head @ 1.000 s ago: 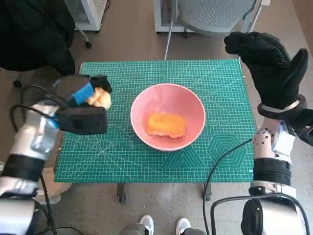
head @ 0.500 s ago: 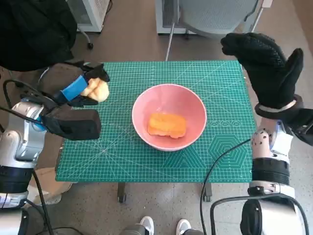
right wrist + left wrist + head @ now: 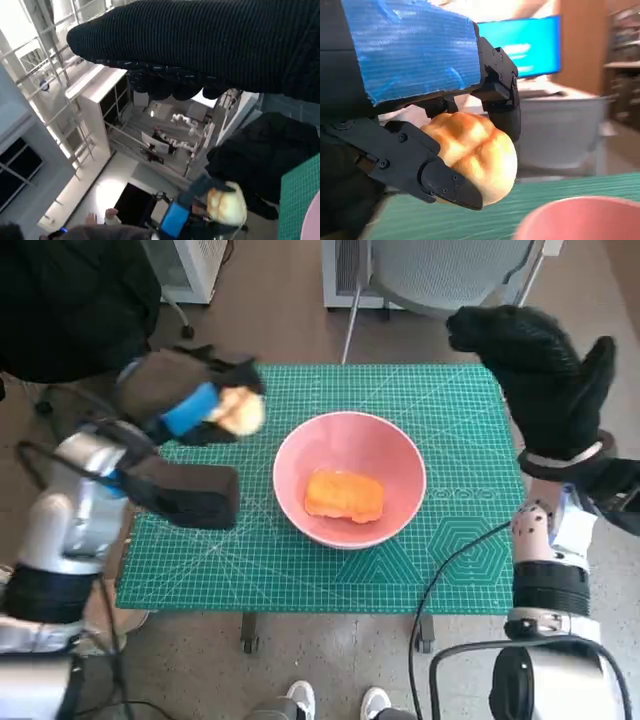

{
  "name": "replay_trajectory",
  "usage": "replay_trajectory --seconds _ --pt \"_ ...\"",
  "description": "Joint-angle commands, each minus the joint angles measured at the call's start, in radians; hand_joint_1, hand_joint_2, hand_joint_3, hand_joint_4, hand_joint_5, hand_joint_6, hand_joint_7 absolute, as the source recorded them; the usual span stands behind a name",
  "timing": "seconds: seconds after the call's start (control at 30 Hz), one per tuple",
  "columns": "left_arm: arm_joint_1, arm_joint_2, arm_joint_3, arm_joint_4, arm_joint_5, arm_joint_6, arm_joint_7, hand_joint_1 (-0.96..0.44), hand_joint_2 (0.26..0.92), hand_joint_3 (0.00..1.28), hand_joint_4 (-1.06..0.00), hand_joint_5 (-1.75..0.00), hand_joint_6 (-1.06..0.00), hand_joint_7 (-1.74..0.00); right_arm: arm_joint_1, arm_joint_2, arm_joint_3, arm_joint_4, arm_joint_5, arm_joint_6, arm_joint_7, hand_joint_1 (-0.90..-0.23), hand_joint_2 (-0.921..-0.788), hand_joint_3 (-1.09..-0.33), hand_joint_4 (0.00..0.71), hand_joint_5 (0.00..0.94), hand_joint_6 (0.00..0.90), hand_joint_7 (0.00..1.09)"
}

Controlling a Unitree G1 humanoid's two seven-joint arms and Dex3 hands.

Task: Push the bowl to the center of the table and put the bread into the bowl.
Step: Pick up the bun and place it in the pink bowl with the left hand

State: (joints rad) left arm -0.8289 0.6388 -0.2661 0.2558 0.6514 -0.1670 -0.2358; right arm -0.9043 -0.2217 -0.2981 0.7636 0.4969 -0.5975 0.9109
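A: What's w/ the right hand (image 3: 210,45)?
B: Gloved, a dark knitted band, fingers barely visible. Nothing seen in it, can't tell open or closed.
A: And past it?
B: Left hand (image 3: 187,217), blue tape on its back, holding a pale bread roll (image 3: 227,205).
A: Near the roll?
B: Green mat (image 3: 300,200) edge just beside it, w/ a sliver of the pink bowl (image 3: 314,226) at the mat's corner. Black cloth (image 3: 260,155) heaped behind the roll. White shelving (image 3: 107,107) well beyond it, room bright and blurry.
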Motion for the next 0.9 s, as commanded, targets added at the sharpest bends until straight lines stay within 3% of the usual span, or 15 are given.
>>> replay_trajectory --seconds 0.03,0.23,0.63,0.9 --pt "-0.064 -0.054 -0.034 0.041 0.010 -0.040 0.012 0.00 0.912 0.00 -0.79 -1.02 -0.70 -1.11 0.021 0.000 0.000 0.000 0.002 0.007 0.012 -0.707 -0.921 -0.821 0.276 0.000 0.355 0.01" --pt "-0.124 -0.128 -0.080 0.103 0.027 -0.093 0.031 0.00 0.918 0.01 -0.76 -1.12 -0.69 -1.06 0.031 -0.006 -0.001 -0.013 0.005 0.012 0.007 -0.709 -0.921 -0.826 0.273 0.000 0.353 0.01" --pt "-0.212 -0.211 -0.135 0.276 0.027 -0.214 0.057 0.00 0.918 0.01 -0.75 -1.04 -0.69 -1.16 0.053 -0.017 -0.002 -0.035 -0.010 -0.006 -0.025 -0.716 -0.921 -0.823 0.267 0.000 0.350 0.01" --pt "-0.233 -0.242 -0.152 0.335 0.032 -0.208 0.045 0.00 0.920 0.02 -0.76 -1.01 -0.66 -1.21 0.060 -0.021 -0.003 -0.032 -0.016 -0.017 -0.043 -0.717 -0.921 -0.817 0.268 0.001 0.348 0.01"
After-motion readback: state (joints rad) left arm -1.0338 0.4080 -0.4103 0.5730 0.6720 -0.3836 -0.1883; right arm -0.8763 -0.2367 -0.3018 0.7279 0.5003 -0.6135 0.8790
